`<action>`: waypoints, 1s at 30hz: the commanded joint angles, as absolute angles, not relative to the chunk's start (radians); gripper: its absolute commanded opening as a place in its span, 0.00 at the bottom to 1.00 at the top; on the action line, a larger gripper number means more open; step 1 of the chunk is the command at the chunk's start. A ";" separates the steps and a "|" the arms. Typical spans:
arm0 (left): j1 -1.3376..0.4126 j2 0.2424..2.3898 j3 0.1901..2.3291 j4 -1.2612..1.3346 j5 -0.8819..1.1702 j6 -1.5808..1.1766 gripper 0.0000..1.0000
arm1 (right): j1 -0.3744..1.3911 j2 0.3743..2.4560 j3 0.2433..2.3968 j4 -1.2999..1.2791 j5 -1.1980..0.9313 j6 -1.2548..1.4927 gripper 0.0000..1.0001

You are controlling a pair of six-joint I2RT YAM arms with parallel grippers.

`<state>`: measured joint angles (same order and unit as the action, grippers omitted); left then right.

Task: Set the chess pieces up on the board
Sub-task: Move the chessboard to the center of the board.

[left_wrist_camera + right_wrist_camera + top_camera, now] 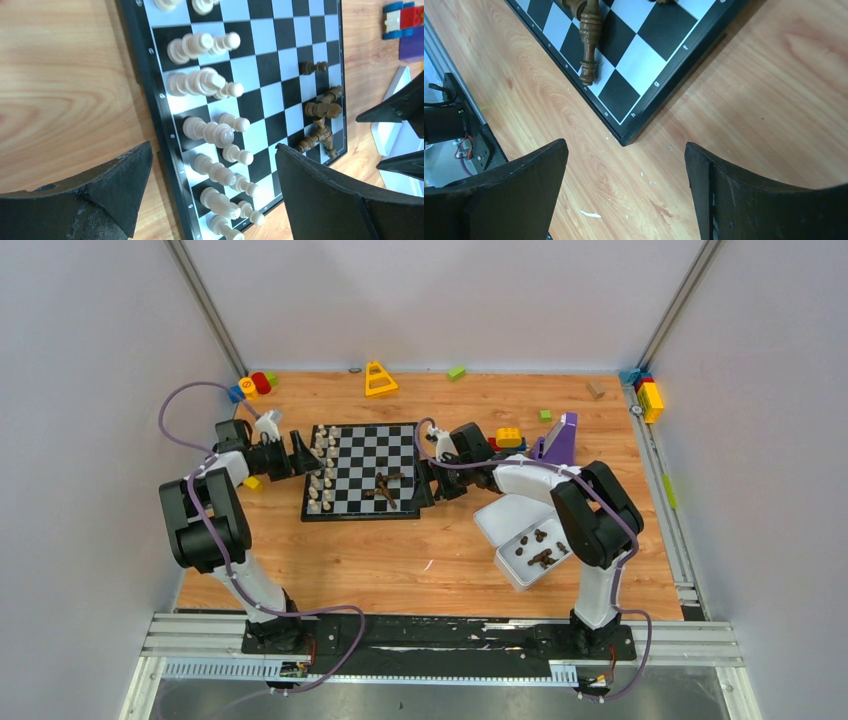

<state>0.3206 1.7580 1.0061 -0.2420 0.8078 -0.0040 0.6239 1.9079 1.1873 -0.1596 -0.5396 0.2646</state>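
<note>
The board (375,450) lies in the middle of the wooden table. Several cream chess pieces (322,472) stand in two rows along its left side; in the left wrist view (210,85) they stand between the fingers and beyond them. A few dark brown pieces (385,488) lie tumbled near the board's near right corner, and they also show in the left wrist view (320,120). My left gripper (302,454) is open and empty at the board's left edge. My right gripper (425,487) is open and empty over the bare table by the board's near right corner (626,139). One dark piece (589,40) lies on the squares there.
A white tray (512,570) at the right holds more dark pieces (541,556), with its lid (505,512) beside it. A purple object (558,440) and coloured toy blocks (509,437) sit behind the right arm. A yellow toy (379,379) and more blocks (255,385) lie along the back.
</note>
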 commanded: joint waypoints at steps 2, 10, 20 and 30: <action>0.326 1.685 1.110 -0.249 0.736 0.016 1.00 | 0.620 1.834 1.198 -0.149 -0.518 0.185 0.88; 0.283 1.705 1.253 -0.289 0.613 0.033 0.98 | 0.618 1.856 1.256 -0.161 -0.495 0.136 0.87; 0.282 1.815 1.340 -0.136 0.640 -0.209 1.00 | 0.567 1.954 1.401 -0.161 -0.500 0.164 0.87; 0.283 2.129 1.546 0.047 0.705 -0.536 1.00 | 0.542 2.039 1.468 -0.162 -0.558 0.227 0.87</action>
<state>0.2829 2.0438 1.4830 -0.0692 0.6601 -0.3641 0.5404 2.0228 1.4220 -0.1825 -0.5175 0.1944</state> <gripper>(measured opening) 0.997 0.869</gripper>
